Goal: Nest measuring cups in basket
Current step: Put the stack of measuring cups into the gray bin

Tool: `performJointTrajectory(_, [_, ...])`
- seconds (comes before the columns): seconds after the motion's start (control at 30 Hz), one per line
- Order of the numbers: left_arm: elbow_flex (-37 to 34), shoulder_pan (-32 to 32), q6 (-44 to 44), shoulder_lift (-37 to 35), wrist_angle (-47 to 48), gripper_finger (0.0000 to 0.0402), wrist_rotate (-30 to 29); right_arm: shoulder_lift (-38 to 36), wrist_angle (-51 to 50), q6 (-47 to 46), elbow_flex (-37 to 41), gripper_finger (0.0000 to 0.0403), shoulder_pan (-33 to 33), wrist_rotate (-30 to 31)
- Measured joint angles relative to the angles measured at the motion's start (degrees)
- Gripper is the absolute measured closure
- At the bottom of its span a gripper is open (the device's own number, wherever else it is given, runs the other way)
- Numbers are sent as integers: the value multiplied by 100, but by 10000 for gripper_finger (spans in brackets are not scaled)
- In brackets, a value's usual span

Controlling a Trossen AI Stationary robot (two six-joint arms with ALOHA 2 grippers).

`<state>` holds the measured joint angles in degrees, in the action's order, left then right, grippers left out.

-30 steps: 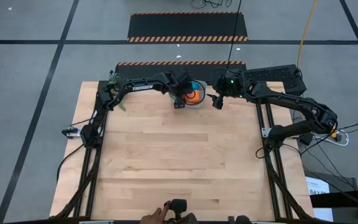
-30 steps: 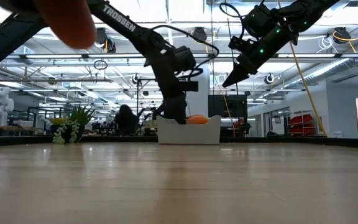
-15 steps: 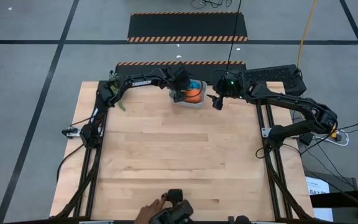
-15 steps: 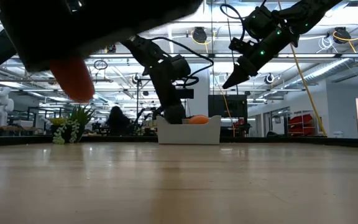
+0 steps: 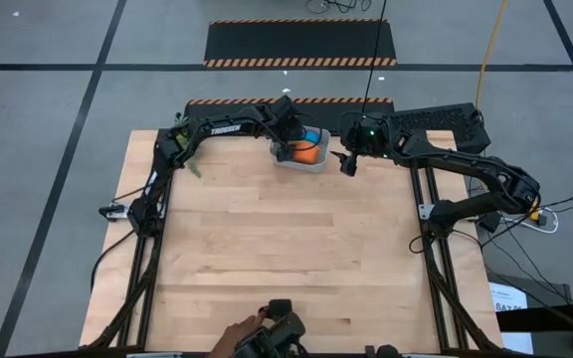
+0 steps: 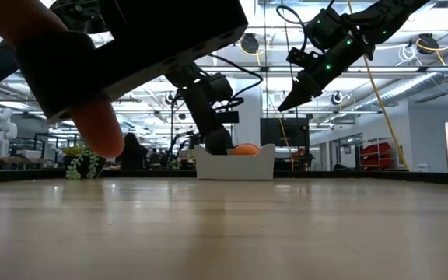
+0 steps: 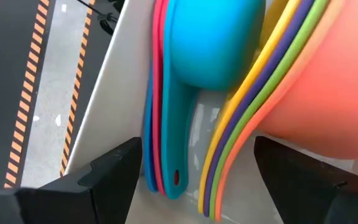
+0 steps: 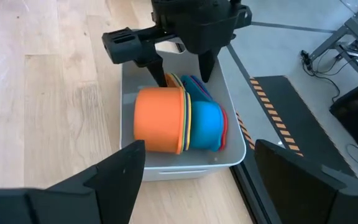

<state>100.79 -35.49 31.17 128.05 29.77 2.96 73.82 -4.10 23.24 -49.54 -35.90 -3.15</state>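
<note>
The pale basket (image 5: 306, 162) (image 8: 166, 168) (image 6: 236, 165) stands at the table's far edge. The measuring cups (image 8: 166, 118) lie in it on their side in two separate nested stacks, one orange (image 7: 334, 74) outermost, the other blue (image 7: 216, 37) outermost. Their handles (image 7: 173, 143) lie along the basket floor. My left gripper (image 8: 183, 76) (image 5: 288, 144) is open and points down into the basket, a finger on either side of the handles, touching nothing that I can see. My right gripper (image 5: 347, 162) (image 6: 286, 103) hangs open in the air, to the right of the basket and above it.
A small green plant (image 5: 182, 139) (image 6: 84, 163) stands at the far left corner. At the near edge a person's hand (image 5: 237, 343) holds a dark device (image 5: 279, 328). The hand (image 6: 92, 117) and the device cover the upper left of the low view. Bare wood lies between.
My left gripper has moved from the basket's near left side toward the table's far edge and now stands over the cup handles. At the near edge the person's hand has brought the dark device in front of the low camera. My right arm has kept still.
</note>
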Motion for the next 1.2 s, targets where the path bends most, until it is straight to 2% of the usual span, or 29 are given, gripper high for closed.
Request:
performJointTrajectory(0.4, [0, -129, 226, 0, 54, 94, 198, 0, 0, 0, 4, 106, 1, -5])
performJointTrajectory(0.73, [15, -248, 115, 232, -52, 167, 254, 0, 2, 0, 4, 106, 2, -7])
performJointTrajectory(0.83, [17, -296, 39, 243, -91, 180, 452, 0, 2, 0, 4, 106, 2, -9])
performJointTrajectory(1.07, [13, -287, 24, 257, -287, 196, 414, 0, 0, 0, 7, 106, 0, -11])
performJointTrajectory(1.2, [7, -253, 156, 265, -363, 227, 370, 0, 0, 0, 7, 106, 0, -9])
